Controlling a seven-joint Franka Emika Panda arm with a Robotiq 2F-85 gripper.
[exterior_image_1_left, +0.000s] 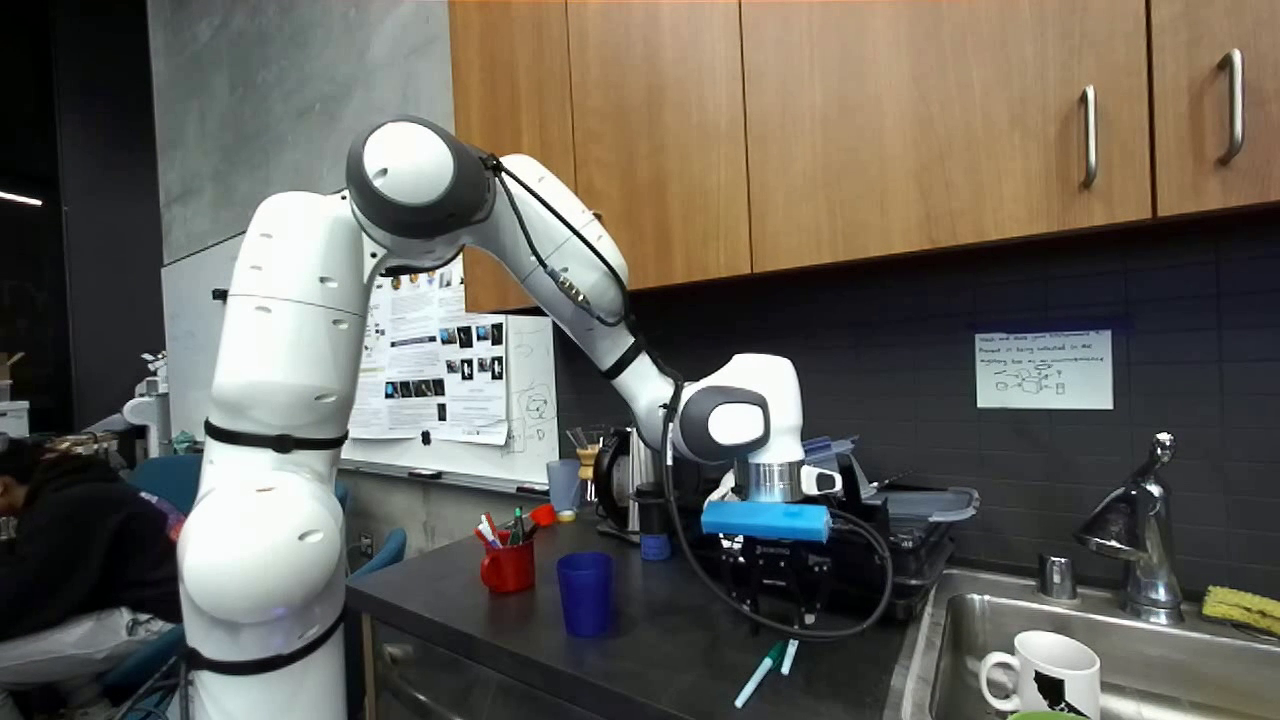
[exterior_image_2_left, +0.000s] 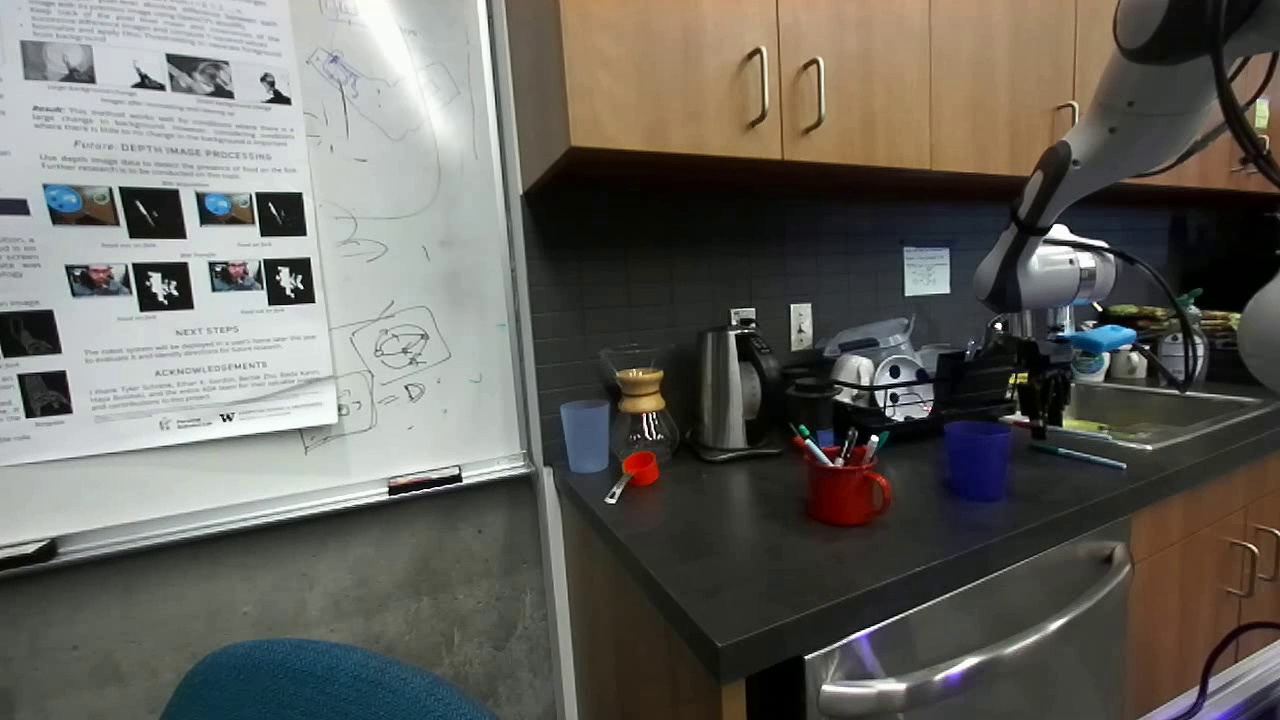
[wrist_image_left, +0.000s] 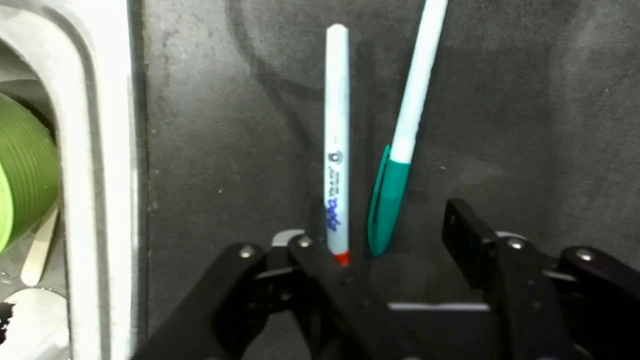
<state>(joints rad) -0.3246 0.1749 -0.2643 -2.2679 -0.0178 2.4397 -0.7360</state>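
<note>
The green-capped pen (wrist_image_left: 409, 127) lies flat on the dark surface (wrist_image_left: 225, 190), just below the hand (wrist_image_left: 385, 225). Its green cap is the end nearest the hand, and its white end points away. The hand's two fingers are spread apart with a big gap, and in the wrist view the green cap shows in that gap. A white marker (wrist_image_left: 337, 140) with a red end lies next to the pen, close but not touching it. One finger hides part of the marker's red end in that view; I can't tell if they touch. The other finger is on the pen's far side. Past the marker is the sink (wrist_image_left: 80, 200), with a white mug (exterior_image_1_left: 1055, 655) in it. In both exterior views, a blue cup (exterior_image_1_left: 585, 595) shows between a red mug (exterior_image_1_left: 508, 568) and the hand.
</note>
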